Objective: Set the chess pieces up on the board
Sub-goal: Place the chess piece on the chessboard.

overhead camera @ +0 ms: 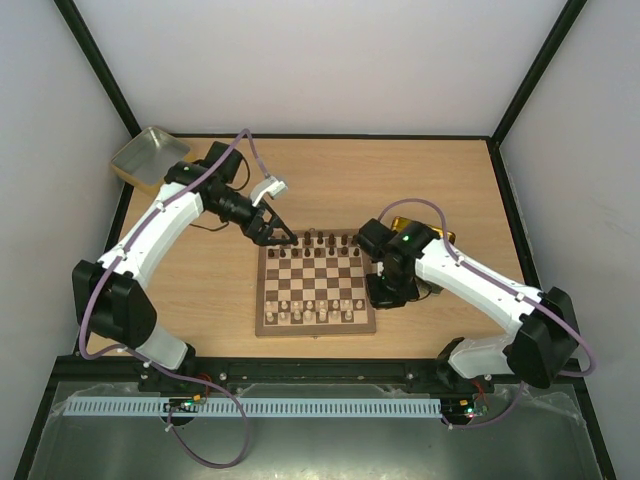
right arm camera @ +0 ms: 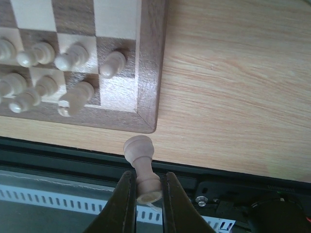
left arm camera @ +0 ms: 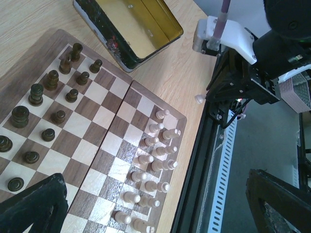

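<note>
**Desk:** What was the claw carrying?

**Photographer:** The right gripper (right arm camera: 147, 187) was pinched almost shut on the head of a small cream-white wooden chessman (right arm camera: 138, 151) with a flared base. The piece hung upright, base pointing away from the fingertips. It hung off the square wooden chessboard (right arm camera: 148, 73) of light and dark brown checks, just short of the corner nearest the claw.

**Desk:** And the placing?

**Photographer:** The light corner square, just beyond the fingertips and to their left, looked vacant. By my reading, the piece needed carrying over the brown border and lowering straight down. The neighbouring cream-white pieces (right arm camera: 114, 63) crowded that square, one beyond it and one beside it.

**Desk:** Room to work?

**Photographer:** Bare light wooden tabletop (right arm camera: 233, 73) lay open ahead and to the claw's right. The black front rail (right arm camera: 58, 155) ran some way behind it. The left gripper (overhead camera: 277, 236) was spread wide and empty, well away over the board's far corner, by the dark brown chessmen (overhead camera: 318, 240).
</note>
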Available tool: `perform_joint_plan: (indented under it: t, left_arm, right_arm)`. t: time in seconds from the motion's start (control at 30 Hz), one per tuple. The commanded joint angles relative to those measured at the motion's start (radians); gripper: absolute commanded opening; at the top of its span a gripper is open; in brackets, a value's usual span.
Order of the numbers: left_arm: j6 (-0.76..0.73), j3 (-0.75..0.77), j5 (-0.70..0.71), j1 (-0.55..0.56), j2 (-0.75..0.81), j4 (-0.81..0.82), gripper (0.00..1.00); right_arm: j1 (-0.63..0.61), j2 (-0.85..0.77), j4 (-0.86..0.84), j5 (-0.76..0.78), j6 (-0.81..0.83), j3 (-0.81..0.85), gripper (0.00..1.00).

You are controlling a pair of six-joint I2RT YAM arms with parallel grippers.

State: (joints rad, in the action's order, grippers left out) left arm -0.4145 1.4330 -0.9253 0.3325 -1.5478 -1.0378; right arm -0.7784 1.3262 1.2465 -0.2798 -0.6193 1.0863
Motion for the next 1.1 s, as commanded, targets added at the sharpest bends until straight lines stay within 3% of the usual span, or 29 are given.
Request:
perform_joint_plan:
  t: [0.0,1.07]
  left_arm:
    - [0.009,-0.012,-0.007,-0.004,0.020,0.004,0.99]
    - [0.023,-0.052,0.015,-0.006,0.059,0.030,0.99]
  right_arm:
    - [-0.001,0.011,-0.005,-0.008,0.031,-0.044,0.02]
    - [-0.066,0.182,-0.162,-0.015,0.018,-0.084,0.02]
